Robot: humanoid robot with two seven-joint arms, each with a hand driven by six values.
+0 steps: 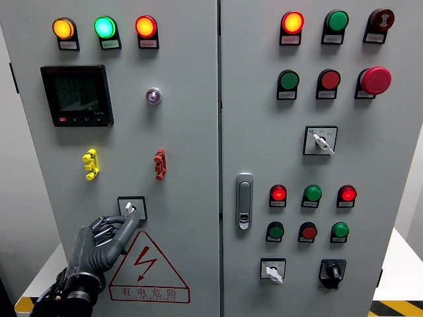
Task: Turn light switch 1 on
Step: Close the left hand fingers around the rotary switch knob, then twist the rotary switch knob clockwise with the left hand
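A small rotary switch (131, 209) with a white knob on a square black-framed plate sits low on the left cabinet door. My left hand (112, 228), dark grey with jointed fingers, reaches up from the lower left. One fingertip touches the knob's lower right side, the other fingers curled below it. The right hand does not show in the head view.
Three lit lamps (106, 28) top the left door, with a black meter display (76, 94), a yellow clip (91, 164) and a red clip (160, 164) below. A warning triangle sticker (147, 267) sits under the switch. The right door carries a handle (244, 200), several pushbuttons and rotary switches.
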